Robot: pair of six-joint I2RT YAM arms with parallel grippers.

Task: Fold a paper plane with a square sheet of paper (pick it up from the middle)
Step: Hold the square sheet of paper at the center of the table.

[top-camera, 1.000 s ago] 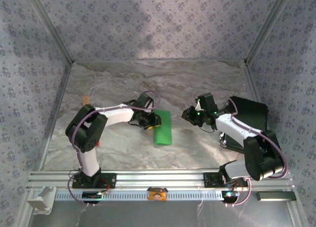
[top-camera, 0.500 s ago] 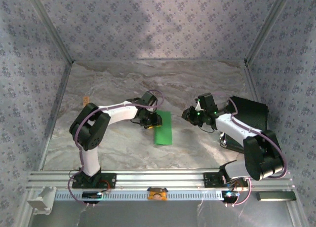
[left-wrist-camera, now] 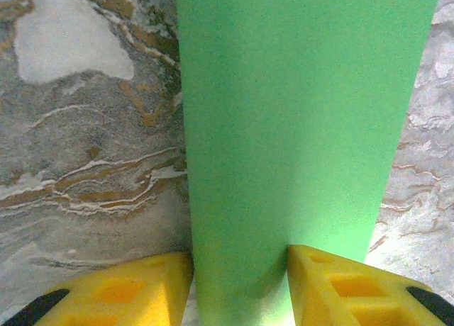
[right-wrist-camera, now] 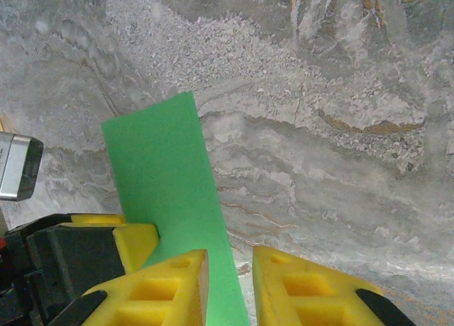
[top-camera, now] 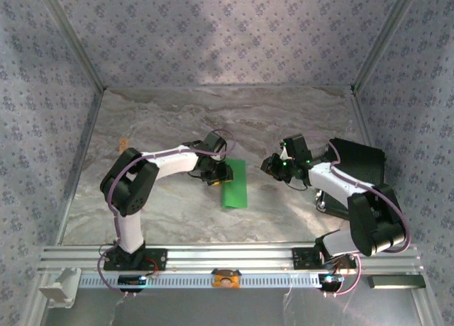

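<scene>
1. Marbled grey table (top-camera: 177, 113) fills the floor of your workspace, closed in by walls (top-camera: 227, 35) of patterned cloth.
2. You'll find the green paper (top-camera: 235, 184) near the centre of the top view. It lies on the table as a narrow strip running up and down the frame, between the two arms.
3. Your left claw (top-camera: 218, 173) sits at the strip's upper left edge. In the left wrist view the paper fills the gap between the yellow fingers (left-wrist-camera: 142, 290) and touches both, and the claw is part open on the paper.
4. Your right claw (top-camera: 272, 164) is right of centre, apart from the paper. Its own yellow fingers (right-wrist-camera: 312, 290) stand slightly parted, gripping nothing.
</scene>
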